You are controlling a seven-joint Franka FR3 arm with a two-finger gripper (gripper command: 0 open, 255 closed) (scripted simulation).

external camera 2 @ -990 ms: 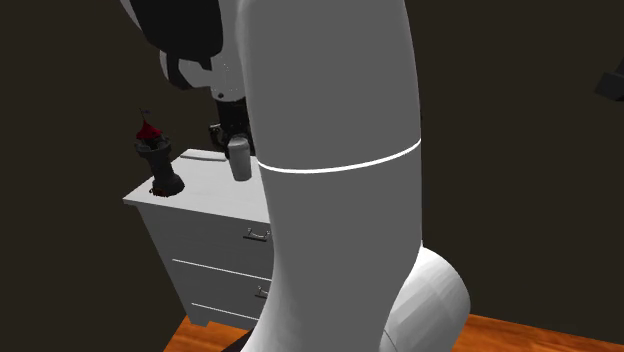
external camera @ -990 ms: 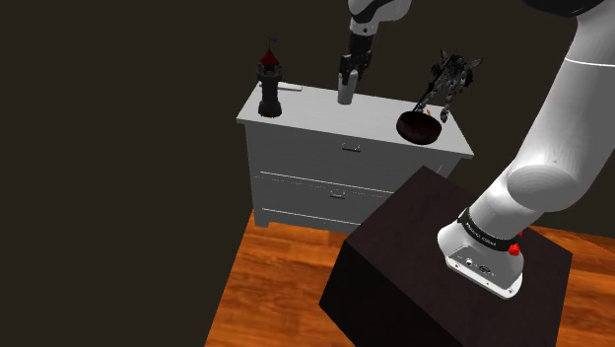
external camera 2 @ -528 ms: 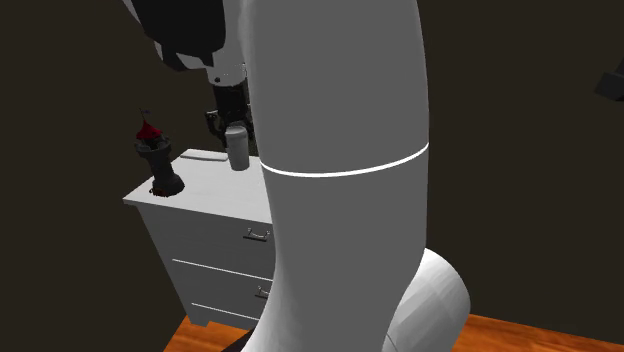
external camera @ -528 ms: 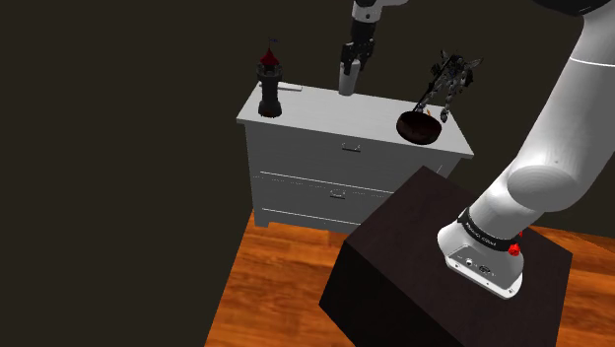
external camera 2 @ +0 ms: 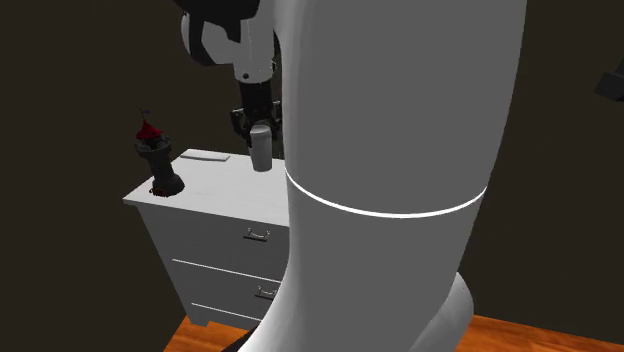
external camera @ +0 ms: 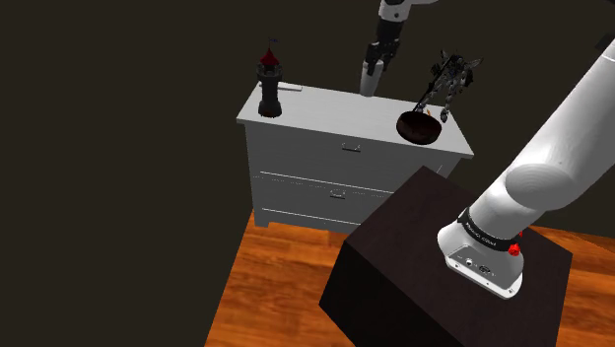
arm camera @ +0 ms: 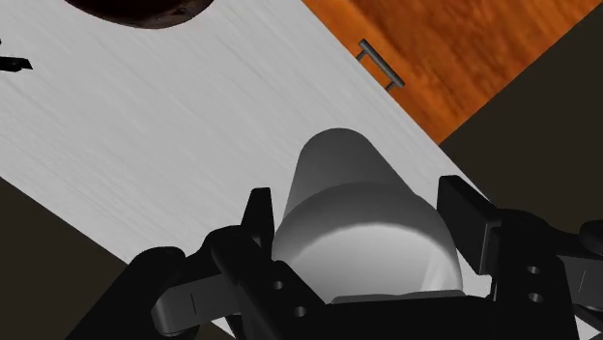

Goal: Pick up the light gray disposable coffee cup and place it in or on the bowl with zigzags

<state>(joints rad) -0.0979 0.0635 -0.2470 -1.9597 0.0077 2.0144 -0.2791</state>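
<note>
A light grey cup (external camera: 370,85) hangs in the air above the white dresser's top (external camera: 325,108), clasped between my black gripper's (external camera: 374,69) fingers. In the wrist view the fingers (arm camera: 257,218) press on both sides of the cup (arm camera: 343,169), and the gripper (arm camera: 362,208) is shut on it. The dark bowl (external camera: 418,127) stands on the dresser's corner, to the shoulder view's right of the cup, and its edge (arm camera: 140,10) lies ahead of the gripper. In the second exterior view the cup (external camera 2: 262,149) hangs under the gripper (external camera 2: 259,125), beside my white arm.
A dark tower figurine with a red top (external camera: 269,84) stands on the dresser's left end (external camera 2: 155,160). A dark spiky figure (external camera: 448,79) rises behind the bowl. Drawer handles (arm camera: 380,65) face a wooden floor (external camera: 276,286). My black stand (external camera: 444,286) sits at the lower right.
The gripper has carried the cup upward and to the shoulder view's right, closer to the bowl. The figurine and bowl have not moved.
</note>
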